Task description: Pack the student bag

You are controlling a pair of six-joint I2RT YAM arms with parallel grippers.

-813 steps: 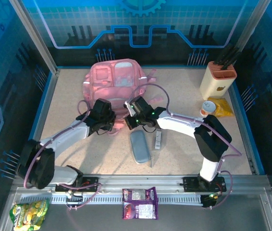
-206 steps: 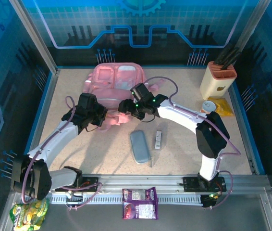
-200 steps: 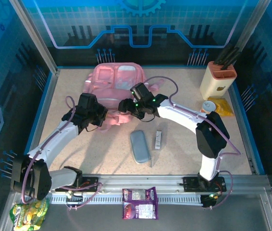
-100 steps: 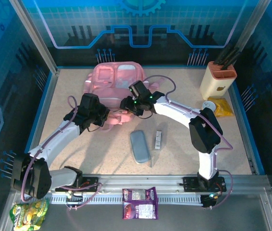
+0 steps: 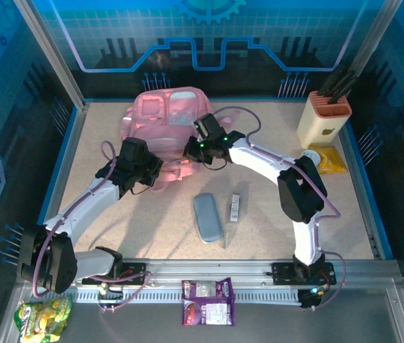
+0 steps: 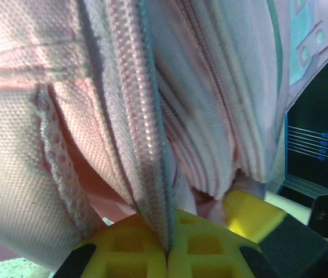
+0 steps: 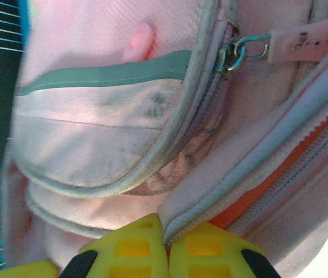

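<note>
Here, student bag [image 5: 163,114] lying beyond the grey case [image 5: 207,217], left gripper [image 5: 160,174] beyond-left of the case, fingers clamped on a bag zip edge, right gripper [image 5: 190,151] straight beyond the case, likewise clamped on a zip edge.

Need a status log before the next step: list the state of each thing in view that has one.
student bag, lying on the table, pinched by both hands, a zip gap showing orange lining.
left hand, shut on a zip edge of the bag.
right hand, shut on another zip edge.
grey case, flat on the table, not held.
knife block, upright, dark handles in its top.
</note>
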